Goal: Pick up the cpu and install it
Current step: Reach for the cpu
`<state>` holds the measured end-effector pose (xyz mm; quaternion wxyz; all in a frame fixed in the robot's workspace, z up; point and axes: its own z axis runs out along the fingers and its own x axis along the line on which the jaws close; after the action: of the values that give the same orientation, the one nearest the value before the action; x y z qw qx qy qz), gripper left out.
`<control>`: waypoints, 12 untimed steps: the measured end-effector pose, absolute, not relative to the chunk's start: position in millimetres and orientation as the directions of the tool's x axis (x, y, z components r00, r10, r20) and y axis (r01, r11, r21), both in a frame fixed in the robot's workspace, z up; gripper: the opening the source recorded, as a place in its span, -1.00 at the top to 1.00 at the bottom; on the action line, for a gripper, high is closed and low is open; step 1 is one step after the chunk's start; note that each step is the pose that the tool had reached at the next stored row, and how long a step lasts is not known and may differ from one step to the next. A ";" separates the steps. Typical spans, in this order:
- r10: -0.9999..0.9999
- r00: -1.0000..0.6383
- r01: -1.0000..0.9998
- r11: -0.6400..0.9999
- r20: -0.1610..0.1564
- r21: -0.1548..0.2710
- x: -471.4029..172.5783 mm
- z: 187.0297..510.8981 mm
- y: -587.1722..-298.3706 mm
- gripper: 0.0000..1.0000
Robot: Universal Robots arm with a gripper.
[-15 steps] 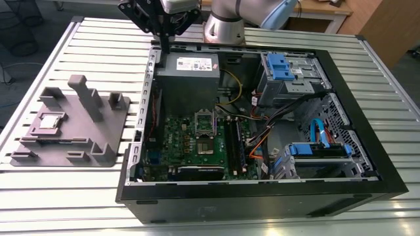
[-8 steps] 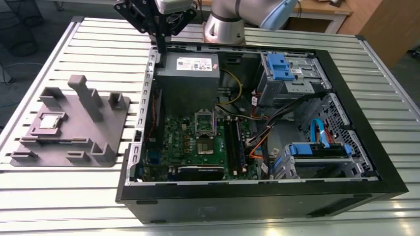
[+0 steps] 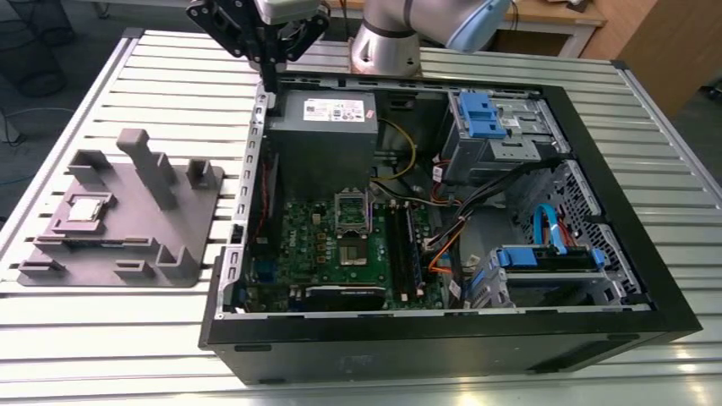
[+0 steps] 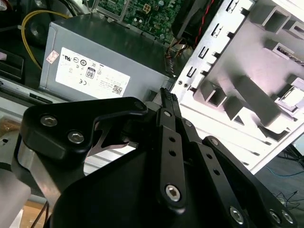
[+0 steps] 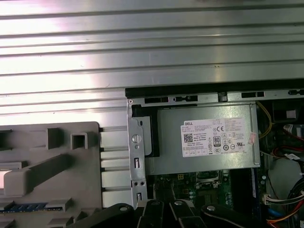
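The cpu (image 3: 88,207), a small silvery square chip, lies in a recess of the grey fixture block (image 3: 169,237) on the table, at the exterior view's left of the computer case. My gripper (image 3: 270,83) hangs above the case's far left corner, over the power supply (image 3: 324,118), well away from the cpu. Its black fingers (image 4: 167,97) stand together with nothing between them. The open CPU socket (image 3: 352,222) sits in the middle of the green motherboard (image 3: 316,245). In the second wrist view the fixture (image 4: 247,90) lies beyond the fingertips.
The open black case (image 3: 451,338) lies on a slatted metal table (image 3: 113,338). Blue drive cages (image 3: 479,114) and bundled cables (image 3: 451,211) fill its right side. Memory sticks (image 3: 404,249) stand beside the socket. The fixture carries a tall upright post (image 3: 147,165).
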<state>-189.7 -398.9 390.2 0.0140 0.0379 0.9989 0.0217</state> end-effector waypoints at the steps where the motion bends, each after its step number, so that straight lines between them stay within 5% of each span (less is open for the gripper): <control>1: 0.076 -0.997 0.075 0.996 -0.026 0.044 -190.8 390.1 -398.9 0.79; 12: 0.076 -0.997 0.075 0.996 -0.026 0.044 -202.6 389.3 -398.9 0.79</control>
<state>-202.6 -398.9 389.3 0.0140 0.0379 0.9989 0.0217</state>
